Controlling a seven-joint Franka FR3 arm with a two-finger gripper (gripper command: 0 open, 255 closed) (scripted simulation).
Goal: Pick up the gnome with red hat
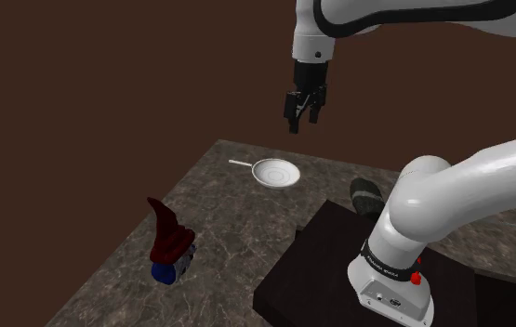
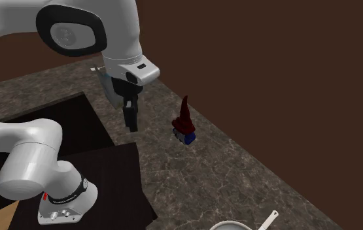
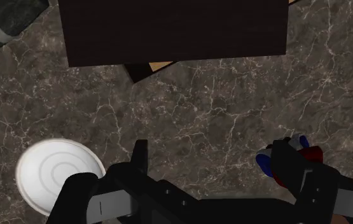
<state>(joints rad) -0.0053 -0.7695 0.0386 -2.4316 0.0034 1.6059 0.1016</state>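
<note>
I record a dark, veined table [image 1: 237, 241]. On it stand a gnome [image 1: 169, 243] near one edge, a white pan [image 1: 276, 173] well apart from it, and the dark stand box [image 1: 311, 269].

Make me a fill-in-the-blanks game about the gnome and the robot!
The gnome has a pointy hat coloured ___.
The round pan with the thin handle is coloured ___.
The gripper holds nothing, so it is not shut but ___.
Missing words: red; white; open.
</note>
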